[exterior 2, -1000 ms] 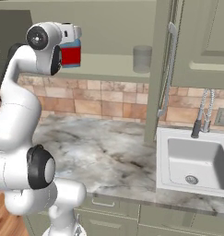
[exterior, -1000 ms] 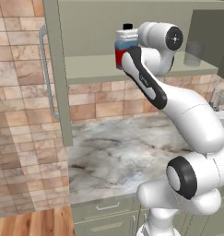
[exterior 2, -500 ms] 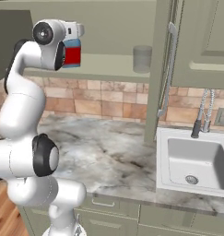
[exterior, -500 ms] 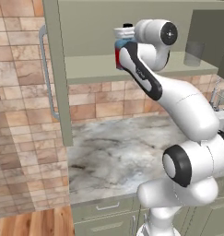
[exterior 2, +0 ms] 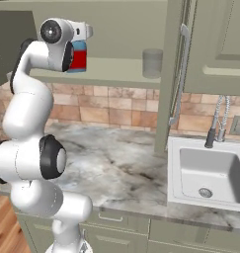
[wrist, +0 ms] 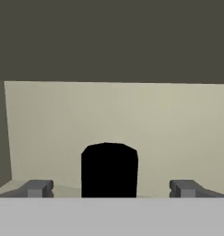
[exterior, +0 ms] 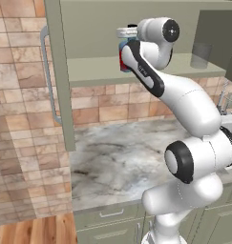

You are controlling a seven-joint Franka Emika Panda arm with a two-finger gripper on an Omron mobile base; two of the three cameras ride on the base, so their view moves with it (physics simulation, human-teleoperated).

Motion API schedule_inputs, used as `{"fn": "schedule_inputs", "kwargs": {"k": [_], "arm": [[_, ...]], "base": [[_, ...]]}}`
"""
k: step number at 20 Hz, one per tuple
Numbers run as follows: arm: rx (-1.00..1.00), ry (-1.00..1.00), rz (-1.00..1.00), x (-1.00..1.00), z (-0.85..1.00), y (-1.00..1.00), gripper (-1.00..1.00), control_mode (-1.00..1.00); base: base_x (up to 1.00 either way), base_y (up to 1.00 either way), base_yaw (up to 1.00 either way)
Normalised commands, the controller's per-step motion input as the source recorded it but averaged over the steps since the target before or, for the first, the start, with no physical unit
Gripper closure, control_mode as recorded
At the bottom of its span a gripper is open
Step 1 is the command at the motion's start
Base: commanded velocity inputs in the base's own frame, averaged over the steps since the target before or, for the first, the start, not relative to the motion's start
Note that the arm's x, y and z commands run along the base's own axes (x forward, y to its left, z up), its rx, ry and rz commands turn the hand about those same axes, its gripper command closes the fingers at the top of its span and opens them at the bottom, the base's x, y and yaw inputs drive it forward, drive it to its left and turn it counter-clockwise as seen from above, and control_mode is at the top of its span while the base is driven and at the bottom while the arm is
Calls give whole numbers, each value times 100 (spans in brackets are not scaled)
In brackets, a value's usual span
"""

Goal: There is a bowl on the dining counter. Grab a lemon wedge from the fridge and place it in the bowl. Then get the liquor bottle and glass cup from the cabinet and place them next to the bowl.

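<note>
Liquor bottle [exterior 2: 78, 56]: one, red below and blue above, upright on the open cabinet's shelf [exterior: 103, 71], its black cap [wrist: 109, 169] between my finger tips [wrist: 37, 188]. My jaws stand wide open on either side of it, gripping nothing. One glass cup [exterior 2: 152, 63] stands well apart, further along the shelf near the door edge. Bare shelf lies between them; the marble desk [exterior 2: 116, 168] below is bare.
</note>
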Motion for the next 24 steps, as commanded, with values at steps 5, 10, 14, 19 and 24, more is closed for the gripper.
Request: {"fn": "schedule_inputs", "kwargs": {"k": [5,10,14,19,24], "arm": [[0,7,0,25,-4,0,-100,-100],[0,9,0,17,-12,2,100,-100],[0,1,2,1,-9,0,100,-100],[0,3,0,0,-3,1,100,-100],[0,2,0,0,-1,5,100,-100]], "base": [[0,0,0],[0,0,0],[0,0,0],[0,0,0],[0,0,0]]}}
